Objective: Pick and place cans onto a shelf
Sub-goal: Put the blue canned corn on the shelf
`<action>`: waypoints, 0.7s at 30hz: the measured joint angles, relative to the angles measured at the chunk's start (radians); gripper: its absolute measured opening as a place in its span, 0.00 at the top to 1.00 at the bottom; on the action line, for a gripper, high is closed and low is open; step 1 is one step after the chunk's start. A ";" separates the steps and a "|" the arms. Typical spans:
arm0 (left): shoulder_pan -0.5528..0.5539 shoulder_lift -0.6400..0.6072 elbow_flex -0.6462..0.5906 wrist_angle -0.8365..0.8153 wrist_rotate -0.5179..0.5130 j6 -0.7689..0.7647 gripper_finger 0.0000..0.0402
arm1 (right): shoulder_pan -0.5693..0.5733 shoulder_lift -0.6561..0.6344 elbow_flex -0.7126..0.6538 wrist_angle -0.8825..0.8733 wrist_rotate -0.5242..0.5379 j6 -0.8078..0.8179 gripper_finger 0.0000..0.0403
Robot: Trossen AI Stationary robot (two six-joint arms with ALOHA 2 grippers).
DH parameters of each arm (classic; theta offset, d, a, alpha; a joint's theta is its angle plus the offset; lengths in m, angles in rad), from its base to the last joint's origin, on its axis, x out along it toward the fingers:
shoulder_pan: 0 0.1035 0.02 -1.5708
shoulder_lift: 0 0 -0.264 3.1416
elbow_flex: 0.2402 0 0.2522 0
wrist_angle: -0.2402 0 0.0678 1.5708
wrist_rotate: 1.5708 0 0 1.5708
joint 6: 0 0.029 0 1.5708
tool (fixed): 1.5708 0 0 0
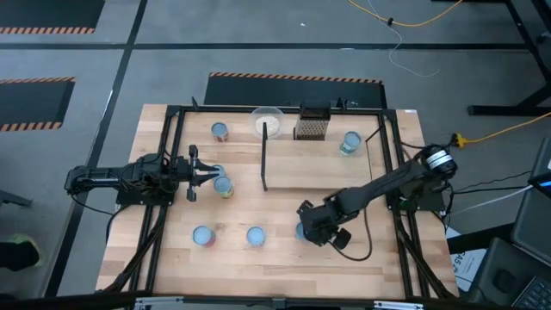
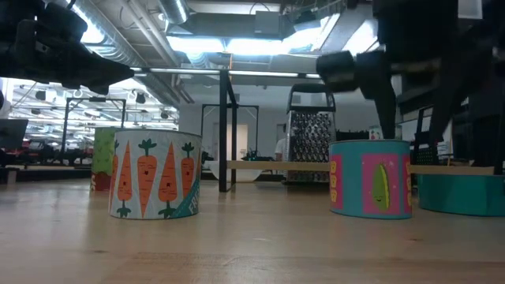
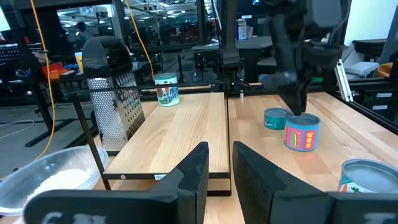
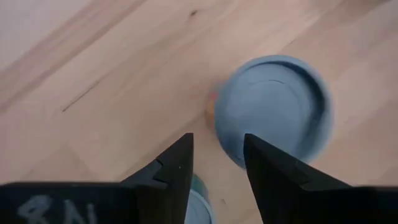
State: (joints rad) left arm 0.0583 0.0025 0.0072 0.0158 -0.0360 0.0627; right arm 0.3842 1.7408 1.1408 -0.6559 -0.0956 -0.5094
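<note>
Teal can (image 1: 300,230) under right gripper (image 1: 316,231), fingers apart | left gripper (image 1: 209,173) apart, waiting | we judged risk: neighbour can (image 1: 256,235) crowding, off-centre grasp tips it

Shelf (image 1: 320,160): pale board, flat. One can (image 1: 349,143) upright on it. Six cans off the shelf, all upright: carrot-label (image 2: 155,175), pink-teal (image 2: 371,178).

A carrot-printed can (image 2: 155,175) and a pink-paneled can (image 2: 371,179) stand well apart.

Seven cans (image 1: 220,131), one shelf (image 1: 318,162).
</note>
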 joint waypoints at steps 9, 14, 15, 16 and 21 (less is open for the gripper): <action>0.000 0.000 0.000 0.000 0.000 0.000 0.83 | -0.001 0.040 0.006 0.030 0.005 0.004 0.78; 0.000 0.000 0.000 0.000 0.000 0.000 0.83 | 0.001 0.040 0.008 0.069 0.055 0.075 0.97; 0.000 0.000 0.000 0.000 0.000 0.000 0.83 | 0.001 0.041 0.013 0.065 0.074 0.109 0.97; 0.000 0.000 0.000 0.000 0.000 0.000 0.83 | 0.001 0.043 0.020 0.063 0.091 0.149 0.97; 0.000 0.000 0.000 0.000 0.000 0.000 0.83 | -0.003 0.047 0.081 0.023 0.184 0.381 0.98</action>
State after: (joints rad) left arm 0.0584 0.0027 0.0073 0.0157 -0.0360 0.0626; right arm 0.3817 1.7882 1.2215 -0.6328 0.0888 -0.1279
